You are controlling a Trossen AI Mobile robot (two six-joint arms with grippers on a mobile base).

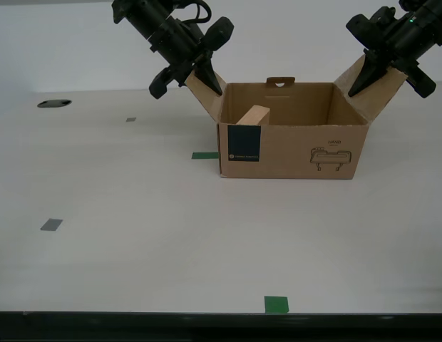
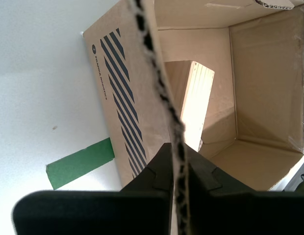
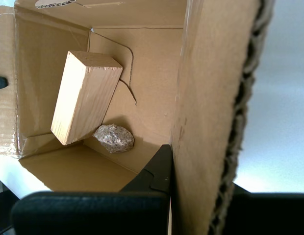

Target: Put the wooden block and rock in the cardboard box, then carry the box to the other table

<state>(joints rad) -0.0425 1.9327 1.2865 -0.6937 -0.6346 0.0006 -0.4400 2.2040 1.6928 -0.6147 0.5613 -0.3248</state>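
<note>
The cardboard box (image 1: 292,149) stands open on a smooth off-white table (image 1: 135,249). The wooden block (image 1: 253,115) leans inside, against the wall at the exterior view's left. The block (image 3: 86,95) shows tilted in the first wrist view, with the rock (image 3: 114,137) at its foot on the box floor. My second gripper (image 1: 199,82) is shut on the side flap (image 2: 157,73) at the exterior view's left. My first gripper (image 1: 383,71) is shut on the opposite flap (image 3: 211,98). The other table is out of view.
Green tape marks lie beside the box (image 1: 204,155) and near the table's front edge (image 1: 276,305). Grey tape patches (image 1: 51,225) sit toward the exterior view's left, and a dark round hole (image 1: 54,103) is at the far back there.
</note>
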